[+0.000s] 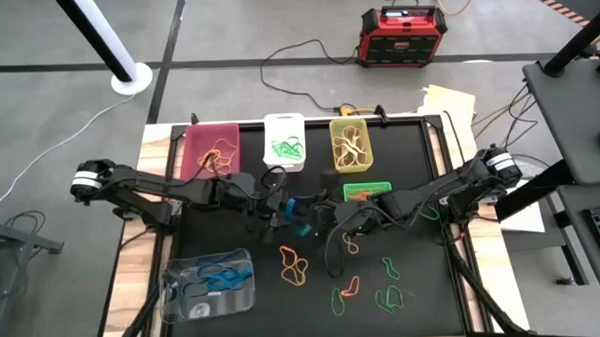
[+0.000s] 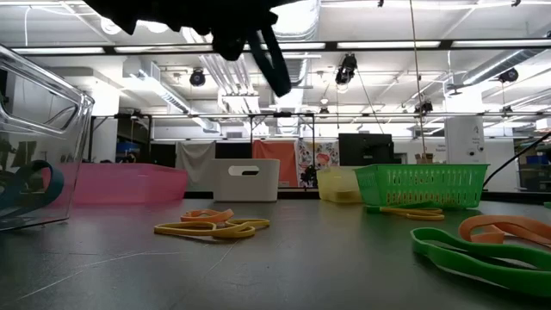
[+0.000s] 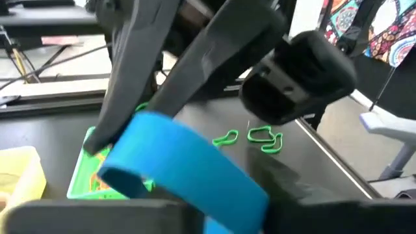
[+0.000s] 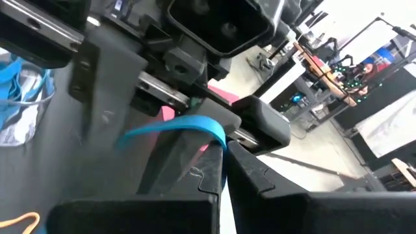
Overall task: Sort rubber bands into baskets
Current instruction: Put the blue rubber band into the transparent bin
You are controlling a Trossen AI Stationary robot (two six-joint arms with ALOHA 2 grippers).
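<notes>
worktop [image 1: 235,321]: black mat on a wooden top, both arms reaching in from the sides and meeting near the middle
clear basket [image 1: 208,285]: near-left corner of the mat, blue bands inside
pink basket [image 1: 210,152]: far edge, left of the row, orange bands inside
white basket [image 1: 284,141]: far edge, just right of the pink one, green bands inside
yellow-green basket [image 1: 351,146]: far edge, right of the white one, yellow bands inside
green mesh basket [image 1: 368,191]: just in front of the yellow-green one, beside the right arm
left hand [image 1: 281,211]: above mid-mat, tip to tip with the right hand; fingers partly parted around the blue band, cannot tell if they grip it
right hand [image 1: 320,212]: above mid-mat, fingers pressed together, pinching the blue band
blue rubber band [image 1: 299,208]: off the mat, between the two hands; wide blue strip in both wrist views [image 3: 175,166]
loose rubber bands: orange pair [image 1: 292,266] near centre, orange and green ones [image 1: 344,294] nearer the front, green ones [image 1: 390,297] front right, all flat on the mat
red-black box [image 1: 402,37]: on the floor beyond the worktop, cables around it
</notes>
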